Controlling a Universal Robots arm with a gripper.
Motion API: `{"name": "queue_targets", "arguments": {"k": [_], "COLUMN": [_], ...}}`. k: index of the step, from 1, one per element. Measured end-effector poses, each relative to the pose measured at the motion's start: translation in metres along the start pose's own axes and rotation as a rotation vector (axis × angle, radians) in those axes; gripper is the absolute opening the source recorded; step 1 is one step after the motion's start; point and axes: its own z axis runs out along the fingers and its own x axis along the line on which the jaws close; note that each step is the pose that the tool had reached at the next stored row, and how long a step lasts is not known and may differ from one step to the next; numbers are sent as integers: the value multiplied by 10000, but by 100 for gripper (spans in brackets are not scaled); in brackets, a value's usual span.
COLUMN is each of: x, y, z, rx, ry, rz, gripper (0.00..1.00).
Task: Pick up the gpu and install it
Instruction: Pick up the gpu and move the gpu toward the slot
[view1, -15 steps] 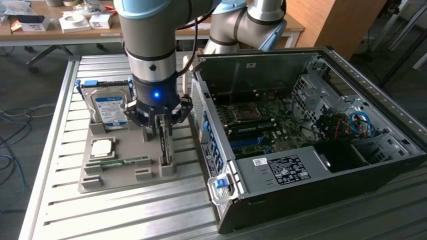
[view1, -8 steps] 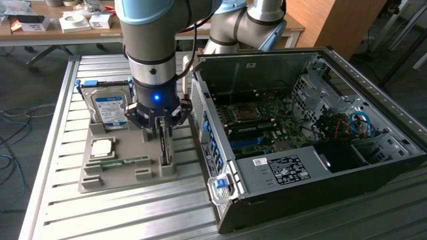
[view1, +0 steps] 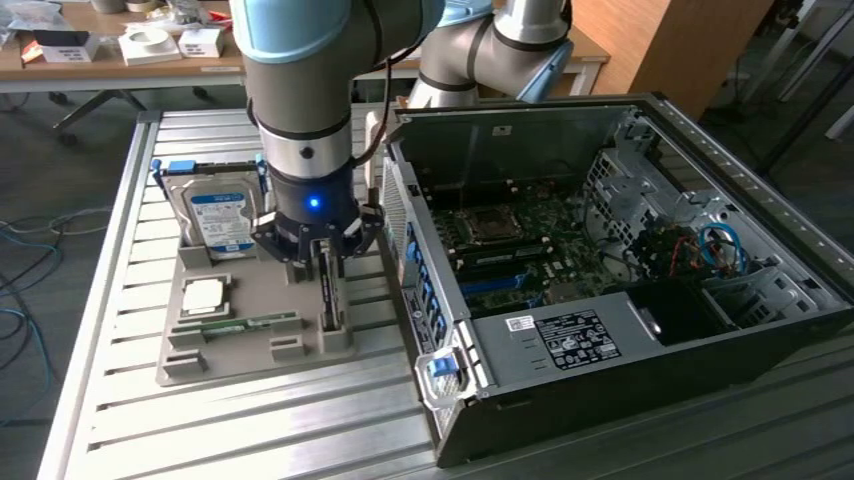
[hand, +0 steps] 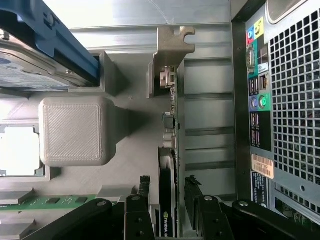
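- Black fingers (hand: 144, 200) of the gripper (hand: 167, 181) sit closest to the wrist camera, spread, one on each side of the gpu (hand: 169, 150), a thin dark card standing on edge. A slim gap shows on both flanks, so nothing is pinched.
- Beyond the fingertips, the card's metal bracket end rests in the grey ribbed plastic holder tray (hand: 135, 165).
- From the exterior view, the gripper (view1: 327, 262) hangs directly over the gpu (view1: 330, 300), which still stands in its tray (view1: 227, 372) slot.
- Beside the gripper, on the exterior view's right, the open black computer case (view1: 601, 400) holds no such card.
- Judged so: the approach is made; gripping, lifting and installing remain.
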Motion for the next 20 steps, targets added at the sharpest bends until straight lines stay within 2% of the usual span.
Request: {"name": "queue_targets", "arguments": {"k": [4, 20], "x": [1, 3], "y": [0, 1], "z": [37, 43], "rx": [1, 7], "ry": [0, -12], "rz": [20, 262], "gripper": [42, 42]}}
